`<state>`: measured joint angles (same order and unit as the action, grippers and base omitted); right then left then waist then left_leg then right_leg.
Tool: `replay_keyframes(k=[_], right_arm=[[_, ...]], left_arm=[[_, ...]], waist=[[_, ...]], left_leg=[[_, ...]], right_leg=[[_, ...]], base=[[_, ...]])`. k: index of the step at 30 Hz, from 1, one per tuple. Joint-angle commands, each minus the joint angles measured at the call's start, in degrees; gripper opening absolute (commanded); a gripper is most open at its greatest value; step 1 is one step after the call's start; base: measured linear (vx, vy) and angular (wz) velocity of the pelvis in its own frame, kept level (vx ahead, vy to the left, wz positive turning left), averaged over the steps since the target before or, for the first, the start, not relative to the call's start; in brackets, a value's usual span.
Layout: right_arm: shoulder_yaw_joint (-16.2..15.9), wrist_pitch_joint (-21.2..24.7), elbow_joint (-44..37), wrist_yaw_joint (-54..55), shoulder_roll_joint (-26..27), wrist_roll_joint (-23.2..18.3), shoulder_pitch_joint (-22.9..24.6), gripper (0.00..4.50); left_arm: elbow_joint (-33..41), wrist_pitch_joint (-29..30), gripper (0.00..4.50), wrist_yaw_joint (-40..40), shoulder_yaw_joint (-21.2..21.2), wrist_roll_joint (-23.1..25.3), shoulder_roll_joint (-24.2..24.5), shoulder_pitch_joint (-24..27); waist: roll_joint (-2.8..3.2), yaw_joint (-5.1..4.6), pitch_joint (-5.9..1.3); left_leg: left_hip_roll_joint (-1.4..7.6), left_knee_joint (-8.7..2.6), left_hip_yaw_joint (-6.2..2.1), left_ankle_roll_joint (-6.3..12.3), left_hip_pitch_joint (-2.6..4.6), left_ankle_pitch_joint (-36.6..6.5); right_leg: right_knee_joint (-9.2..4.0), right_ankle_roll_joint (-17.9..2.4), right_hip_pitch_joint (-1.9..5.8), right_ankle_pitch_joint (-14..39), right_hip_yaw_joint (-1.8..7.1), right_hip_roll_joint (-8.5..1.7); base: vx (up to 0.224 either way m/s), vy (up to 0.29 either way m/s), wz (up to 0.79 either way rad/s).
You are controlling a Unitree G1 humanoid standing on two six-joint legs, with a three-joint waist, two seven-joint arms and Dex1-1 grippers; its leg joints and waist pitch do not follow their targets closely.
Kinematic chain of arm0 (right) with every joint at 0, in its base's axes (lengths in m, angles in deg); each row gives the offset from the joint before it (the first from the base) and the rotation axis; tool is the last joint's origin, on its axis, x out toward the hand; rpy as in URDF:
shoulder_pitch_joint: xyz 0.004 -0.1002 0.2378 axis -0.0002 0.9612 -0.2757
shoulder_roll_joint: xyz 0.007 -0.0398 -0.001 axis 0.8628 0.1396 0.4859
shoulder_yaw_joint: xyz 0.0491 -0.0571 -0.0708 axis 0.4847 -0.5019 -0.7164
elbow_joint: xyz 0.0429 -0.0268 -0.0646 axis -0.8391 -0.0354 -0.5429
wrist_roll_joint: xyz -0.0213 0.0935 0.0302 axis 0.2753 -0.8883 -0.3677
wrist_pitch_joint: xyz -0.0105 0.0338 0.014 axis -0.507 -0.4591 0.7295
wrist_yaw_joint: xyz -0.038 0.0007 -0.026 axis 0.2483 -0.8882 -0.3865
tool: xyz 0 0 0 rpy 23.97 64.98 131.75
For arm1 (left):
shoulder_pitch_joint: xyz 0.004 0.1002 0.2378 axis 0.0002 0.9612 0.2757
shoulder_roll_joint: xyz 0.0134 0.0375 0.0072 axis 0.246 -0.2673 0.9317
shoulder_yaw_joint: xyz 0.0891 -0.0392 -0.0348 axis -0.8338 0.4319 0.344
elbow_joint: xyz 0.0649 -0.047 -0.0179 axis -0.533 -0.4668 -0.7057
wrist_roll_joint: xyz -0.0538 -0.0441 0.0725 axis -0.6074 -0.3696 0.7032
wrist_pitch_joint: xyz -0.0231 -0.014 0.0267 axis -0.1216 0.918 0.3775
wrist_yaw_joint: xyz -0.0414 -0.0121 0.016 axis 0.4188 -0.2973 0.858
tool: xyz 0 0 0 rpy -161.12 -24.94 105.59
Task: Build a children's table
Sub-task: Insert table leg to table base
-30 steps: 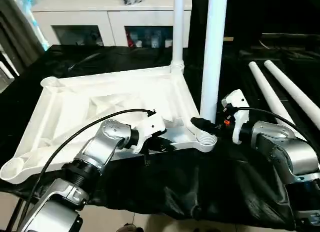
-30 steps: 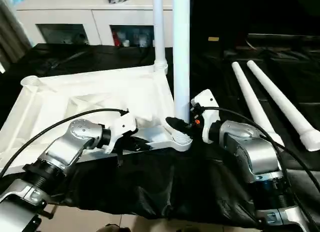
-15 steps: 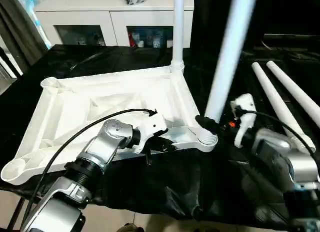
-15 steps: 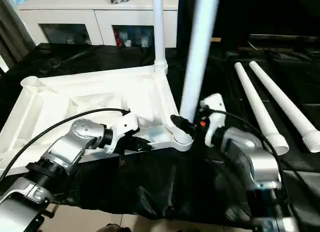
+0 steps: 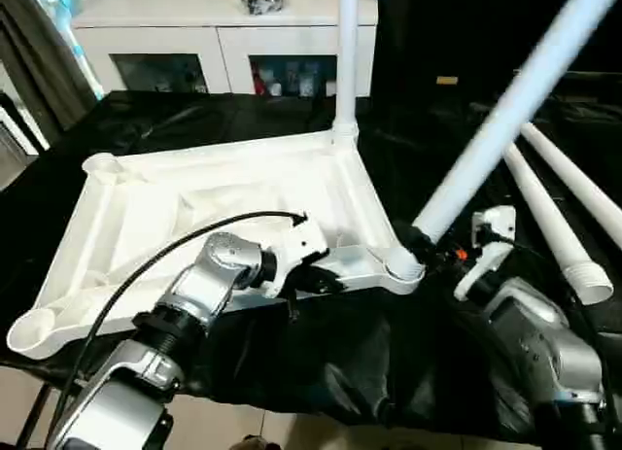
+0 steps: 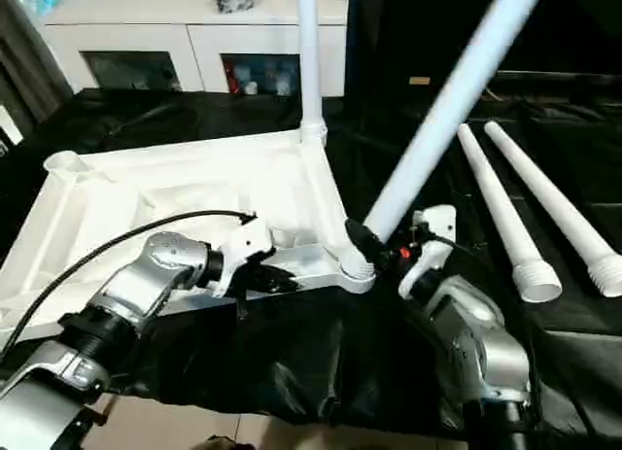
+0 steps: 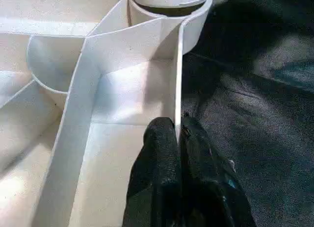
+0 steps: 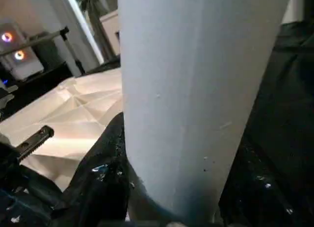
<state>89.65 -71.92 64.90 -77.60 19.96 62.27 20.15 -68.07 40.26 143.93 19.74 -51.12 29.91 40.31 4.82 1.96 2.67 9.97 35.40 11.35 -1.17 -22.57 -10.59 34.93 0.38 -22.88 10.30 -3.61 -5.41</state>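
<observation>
The tabletop (image 5: pixel 224 212) lay underside up on the black-covered counter (image 5: pixel 321 372), one leg (image 5: pixel 346 51) standing upright in its far corner socket. The left gripper (image 7: pixel 177 134) had its fingers (image 7: pixel 159 153) pressed together on the thin rim wall of the tabletop close to the near corner socket (image 5: pixel 401 265), pinning that edge. The right gripper (image 5: pixel 425 244) had its fingers clamped around the second leg (image 5: pixel 505 110) just above its foot, and that leg leaned steeply away toward the robot's right instead of rising straight from the socket. Whether its end was seated in the socket or only resting on the lip was hard to tell, since the fingers covered the joint. Two spare legs (image 6: pixel 525 217) lay side by side on the counter to the right. The risk from here was that pushing on so tilted a leg would jam or pop it out, or lever the light tabletop up against the left hold.
</observation>
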Motion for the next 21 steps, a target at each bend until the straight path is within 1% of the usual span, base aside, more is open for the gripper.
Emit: replay_keyframes(k=[1,4,6,7,9,10,11,12,13,16,17,18,19,20,21], right_arm=[[-1.6,1.1,3.0,0.5,0.5,2.1,2.7,1.89],[-2.9,-0.9,2.5,0.5,-0.2,4.4,3.3,1.89],[-4.8,-3.5,2.0,0.5,-1.4,7.4,3.7,1.89],[-5.6,-4.3,1.4,0.6,-1.9,8.4,4.0,1.89],[-6.0,-4.4,0.4,0.6,-2.0,8.6,4.3,1.89],[-6.6,-4.8,0.1,0.5,-2.5,9.3,4.2,1.89],[-7.0,-5.2,0.0,0.4,-2.8,9.8,4.2,1.89],[-7.0,-5.2,0.0,0.4,-2.8,9.8,4.2,1.89],[-7.9,-5.8,-0.1,-0.1,-3.3,10.7,4.1,1.89],[-8.4,-6.3,0.1,-0.4,-3.4,10.9,4.1,1.89],[-8.6,-6.4,0.1,-0.6,-3.6,10.9,4.1,1.89],[-8.7,-6.5,0.1,-0.7,-3.6,10.9,4.1,1.89],[-9.0,-6.2,0.1,-1.2,-3.9,11.1,4.2,1.89],[-9.0,-6.2,0.1,-1.2,-3.9,11.1,4.2,1.89],[-9.2,-5.9,0.1,-1.4,-4.1,11.1,4.0,1.89]], left_arm=[[1.0,-1.5,0.00,-1.9,2.9,-0.9,-0.3,-2.7],[0.3,-2.0,0.00,-2.0,2.9,-0.8,-0.4,-3.0],[-0.4,-2.5,0.00,-2.2,2.9,-0.7,-0.6,-3.4],[-0.6,-2.6,0.00,-2.3,2.9,-0.6,-0.6,-3.4],[-0.6,-2.8,0.00,-2.3,3.0,-0.6,-0.5,-3.4],[-0.6,-3.0,0.00,-2.3,2.9,-0.5,-0.5,-3.3],[-0.7,-3.1,0.00,-2.4,2.9,-0.4,-0.4,-3.3],[-0.7,-3.1,0.00,-2.4,2.9,-0.4,-0.4,-3.3],[-0.7,-3.3,0.00,-2.5,2.9,-0.4,-0.4,-3.3],[-0.9,-3.5,0.00,-2.6,2.8,-0.3,-0.5,-3.1],[-0.9,-3.6,0.00,-2.6,2.8,-0.3,-0.5,-3.1],[-0.9,-3.7,0.00,-2.7,2.8,-0.3,-0.5,-3.0],[-0.9,-3.9,0.00,-2.6,2.8,-0.2,-0.5,-2.9],[-0.9,-3.9,0.00,-2.6,2.8,-0.2,-0.5,-2.9],[-0.8,-4.0,0.00,-2.6,2.7,-0.1,-0.4,-2.8]], waist=[[-0.58,-0.11,-3.42],[-0.56,-0.14,-3.41],[-0.64,-0.12,-3.40],[-0.70,-0.12,-3.28],[-0.75,-0.17,-3.27],[-1.06,-0.21,-3.26],[-0.91,-0.14,-3.23],[-0.89,-0.16,-3.21],[-0.79,-0.18,-3.20],[-0.87,-0.24,-3.18],[-1.70,-0.35,-3.17],[-1.25,-0.18,-3.16],[-1.52,-0.22,-3.11],[-1.48,-0.21,-3.11],[-1.65,-0.22,-3.10]], left_leg=[[2.93,-5.29,-2.00,0.01,1.50,-19.1],[2.96,-5.40,-2.04,-0.06,1.44,-19.3],[2.92,-5.41,-2.01,-0.12,1.45,-19.2],[2.91,-5.40,-1.95,-0.08,1.47,-19.5],[2.88,-5.42,-1.99,-0.03,1.49,-20.0],[2.88,-5.41,-1.96,0.16,1.47,-20.2],[2.93,-5.48,-2.05,0.20,1.43,-20.1],[2.95,-5.50,-2.07,0.22,1.41,-20.0],[3.02,-5.54,-2.08,0.19,1.49,-20.4],[2.95,-5.57,-2.06,0.29,1.41,-20.7],[2.97,-5.56,-1.96,0.51,1.35,-20.5],[3.01,-5.53,-2.00,0.77,1.41,-19.7],[3.00,-5.53,-1.99,0.85,1.36,-19.8],[3.01,-5.55,-1.97,0.84,1.41,-19.8],[3.03,-5.55,-1.97,0.90,1.40,-19.8]], right_leg=[[-5.34,-11.5,1.97,19.6,2.22,-3.39],[-5.30,-11.3,1.93,19.3,2.23,-3.32],[-5.32,-11.2,1.93,19.2,2.24,-3.34],[-5.48,-10.9,1.79,20.3,2.27,-3.34],[-5.56,-10.7,1.84,21.1,2.30,-3.38],[-5.69,-10.5,1.78,21.8,2.34,-3.37],[-5.62,-10.4,1.82,22.0,2.33,-3.41],[-5.61,-10.4,1.82,22.0,2.33,-3.39],[-5.65,-10.4,1.72,22.0,2.34,-3.39],[-5.67,-10.6,1.75,21.8,2.36,-3.37],[-5.79,-10.5,1.75,22.0,2.38,-3.33],[-5.72,-10.5,1.71,22.4,2.42,-3.46],[-5.76,-10.3,1.69,22.9,2.43,-3.45],[-5.79,-10.2,1.68,23.1,2.44,-3.46],[-5.85,-10.2,1.65,23.3,2.44,-3.48]], base=[[0.000,0.000,0.00],[0.000,0.000,0.00],[0.000,0.000,0.00],[0.000,0.000,0.00],[0.000,0.000,0.00],[0.000,0.000,0.00],[0.000,0.000,0.00],[0.000,0.000,0.00],[0.000,0.000,0.00],[0.000,0.000,0.00],[0.000,0.000,0.00],[0.000,0.000,0.00],[0.000,0.000,0.00],[0.000,0.000,0.00],[0.000,0.000,0.00]])
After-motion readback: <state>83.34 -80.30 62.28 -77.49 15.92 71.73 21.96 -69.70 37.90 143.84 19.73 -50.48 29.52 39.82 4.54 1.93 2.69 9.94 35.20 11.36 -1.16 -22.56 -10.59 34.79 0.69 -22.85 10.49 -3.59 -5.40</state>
